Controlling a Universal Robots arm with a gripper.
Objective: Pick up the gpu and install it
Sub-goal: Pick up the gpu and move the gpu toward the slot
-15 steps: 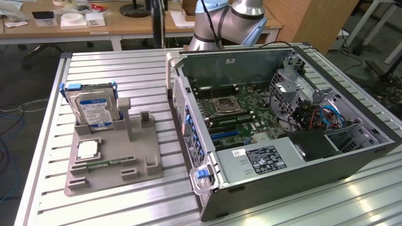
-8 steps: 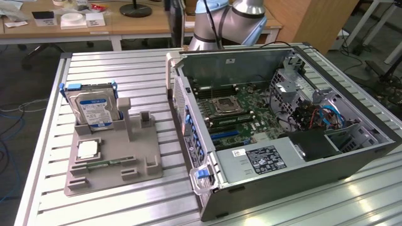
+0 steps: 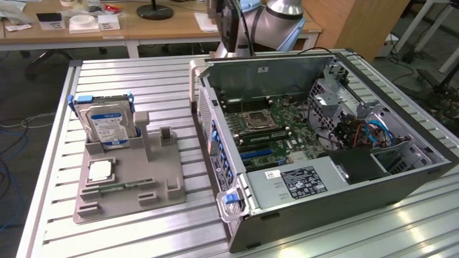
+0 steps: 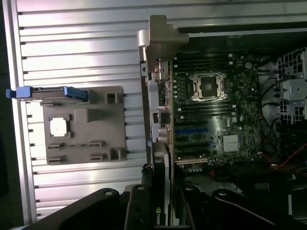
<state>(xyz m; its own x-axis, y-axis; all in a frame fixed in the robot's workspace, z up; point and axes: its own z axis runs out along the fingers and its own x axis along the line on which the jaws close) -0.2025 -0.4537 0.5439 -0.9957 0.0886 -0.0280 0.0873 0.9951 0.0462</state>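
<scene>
While the gripper (image 4: 162, 213) is closed narrowly on the gpu (image 4: 159, 143), gripping the card edge-on, the card hangs at the top centre of the exterior view, above the open computer case (image 3: 401, 177) and well apart from the grey tray (image 3: 129, 188) on the table (image 3: 143, 75).

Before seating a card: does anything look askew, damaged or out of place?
Nothing stands out. The gpu is held straight in the gripper, the hard drive stands upright in its holder, and the open case looks intact.
</scene>
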